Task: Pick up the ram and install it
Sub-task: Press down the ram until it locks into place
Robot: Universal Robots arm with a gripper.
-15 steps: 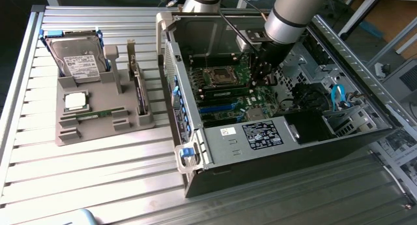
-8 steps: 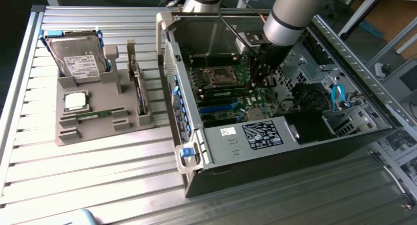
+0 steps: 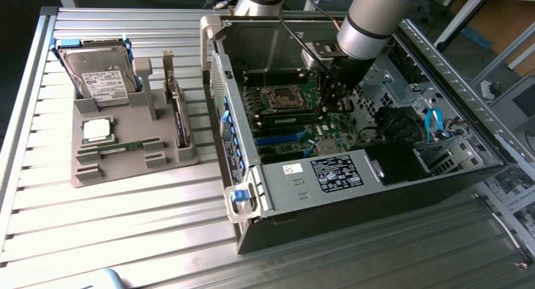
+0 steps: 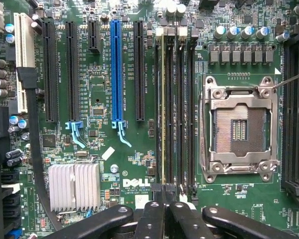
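Ram (image 4: 163, 107) seated lengthwise in motherboard slot

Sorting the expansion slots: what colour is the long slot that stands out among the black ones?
Blue, clearest in the wrist view.

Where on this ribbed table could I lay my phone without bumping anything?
The ribbed table is bare in front of the grey parts holder, out to the computer case. A thin strip runs between holder and case. Crowded: the holder with the hard drive, and the case interior, where the gripper sits over the motherboard.
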